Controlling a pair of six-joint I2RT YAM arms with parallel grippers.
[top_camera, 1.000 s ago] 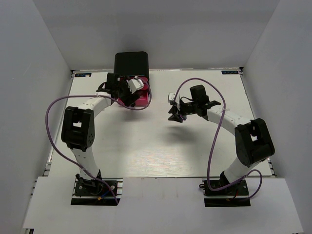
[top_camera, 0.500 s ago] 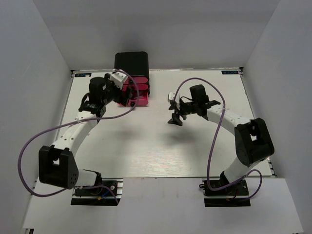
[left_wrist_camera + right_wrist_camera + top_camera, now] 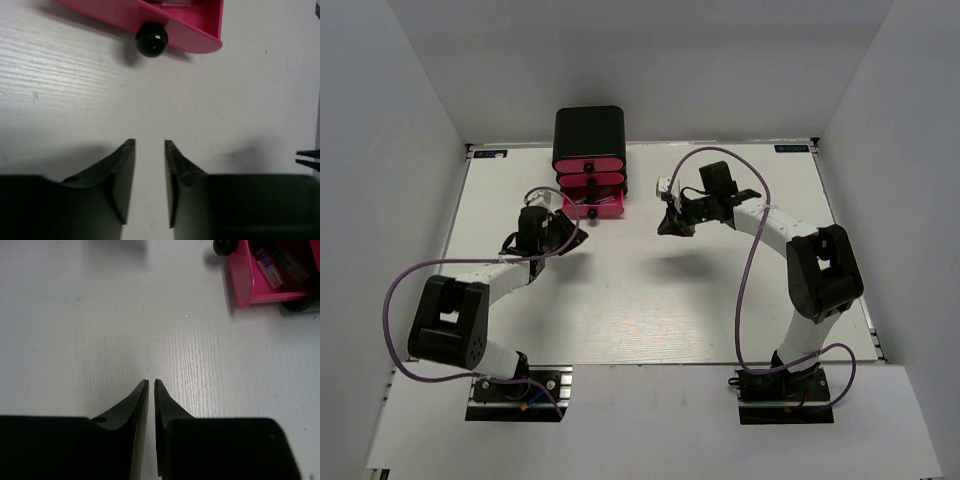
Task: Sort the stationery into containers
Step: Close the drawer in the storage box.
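The containers, three pink drawers in a black box, stand at the back left. The bottom drawer is pulled out, and its black knob shows in the left wrist view. Stationery lies inside it: short markers with a pale cap. My left gripper hovers just in front of that knob, jaws a finger-width apart and holding nothing. My right gripper hangs over bare table to the right of the drawer, its jaws almost touching and empty. No loose stationery shows on the table.
White walls close in the white table on three sides. Purple cables loop from both arms. The left gripper and right gripper sit about a drawer's width apart.
The left arm has pulled back from over the drawers to low in front of them, and its jaws have narrowed. The right gripper has drifted up-left towards the drawers and closed.
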